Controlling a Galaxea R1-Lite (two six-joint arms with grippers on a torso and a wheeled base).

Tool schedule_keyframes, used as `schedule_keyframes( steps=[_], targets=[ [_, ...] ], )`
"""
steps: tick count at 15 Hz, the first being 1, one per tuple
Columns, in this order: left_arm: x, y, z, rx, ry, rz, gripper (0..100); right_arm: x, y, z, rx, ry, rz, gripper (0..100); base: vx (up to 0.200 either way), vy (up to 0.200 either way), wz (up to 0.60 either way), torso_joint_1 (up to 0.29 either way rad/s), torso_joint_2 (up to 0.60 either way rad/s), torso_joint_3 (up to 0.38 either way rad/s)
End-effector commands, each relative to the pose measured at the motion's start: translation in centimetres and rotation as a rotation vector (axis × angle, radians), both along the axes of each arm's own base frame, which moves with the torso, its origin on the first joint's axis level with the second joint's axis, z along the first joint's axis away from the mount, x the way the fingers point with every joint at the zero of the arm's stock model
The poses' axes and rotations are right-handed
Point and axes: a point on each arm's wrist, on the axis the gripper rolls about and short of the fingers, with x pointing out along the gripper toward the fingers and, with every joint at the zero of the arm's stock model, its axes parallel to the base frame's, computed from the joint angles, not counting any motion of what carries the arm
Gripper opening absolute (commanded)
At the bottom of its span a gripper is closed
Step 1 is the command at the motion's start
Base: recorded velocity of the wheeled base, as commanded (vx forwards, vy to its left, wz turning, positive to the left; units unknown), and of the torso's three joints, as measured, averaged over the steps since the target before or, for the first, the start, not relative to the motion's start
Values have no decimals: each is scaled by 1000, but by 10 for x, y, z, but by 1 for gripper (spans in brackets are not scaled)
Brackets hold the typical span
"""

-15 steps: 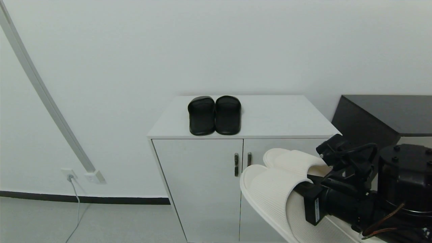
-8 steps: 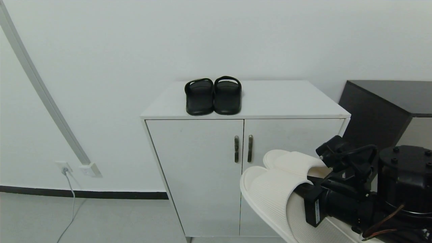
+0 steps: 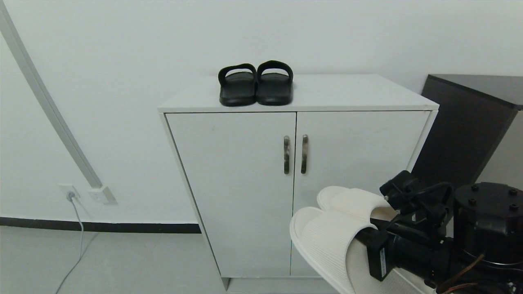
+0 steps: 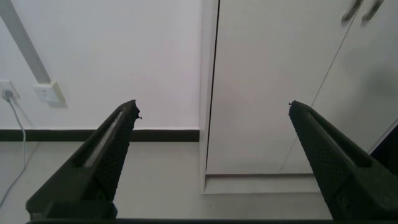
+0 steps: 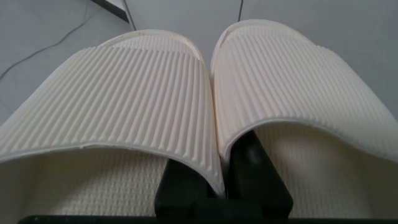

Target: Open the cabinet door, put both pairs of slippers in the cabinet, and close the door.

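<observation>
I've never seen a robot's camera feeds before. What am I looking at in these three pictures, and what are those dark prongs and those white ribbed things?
All three pictures come from one robot with two arms. The wide one is taken from a camera on its head, looking at a white cabinet whose two doors are closed. A pair of black slippers sits on top of it, near the front edge.

The other two pictures come from small cameras, one on each wrist. In the left wrist picture, the two dark prongs are the left pincer, spread open with nothing in it, facing the cabinet's lower left corner. In the right wrist picture, the ribbed shapes are a pair of white slippers seen close up. The right pincer grips them where their inner sides meet. In the head picture, the same pair juts out from the right arm, in front of the right door.
</observation>
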Motion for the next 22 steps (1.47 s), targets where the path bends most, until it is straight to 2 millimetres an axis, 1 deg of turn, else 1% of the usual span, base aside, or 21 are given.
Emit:
schedule_keyframes(
  steps=[1,8,10,14,15,16,17,18,19,20,21,22],
  targets=[
    [0,0,0,-1,1,2,100,-1,0,-3,-9,9,4,0,0,0,0,-110,452,334],
    [0,0,0,-1,1,0,100,0,2,-9,-25,23,7,0,0,0,0,-57,444,383],
    [0,0,0,1,1,-3,100,-1,1,-8,-22,22,9,0,0,0,0,-2,190,180],
    [2,0,1,1,23,10,100,0,2,-10,-16,17,12,0,0,0,0,3,36,43],
    [1,0,7,2,14,0,100,-1,1,-8,-11,13,12,0,0,0,0,0,0,0],
    [2,0,32,-18,3,-32,100,-1,2,-8,-8,16,25,0,0,0,0,0,0,0],
    [7,-1,60,-55,9,-78,100,-2,2,-8,-6,21,42,0,0,0,0,0,0,0],
    [17,-3,78,-60,50,-149,100,-1,2,-9,-10,21,40,0,0,0,0,0,0,0],
    [28,-6,88,-66,98,-256,100,-1,2,-9,-10,19,34,0,0,0,0,0,0,0],
    [36,-8,107,-69,96,-384,100,-1,2,-8,-7,18,38,0,0,0,0,0,0,0],
    [48,-11,119,-77,121,-473,100,-1,2,-9,-8,21,41,0,0,0,0,0,0,0],
    [48,-11,121,-77,121,-478,100,-1,2,-9,-8,21,41,0,0,0,0,0,0,0]
  ],
)
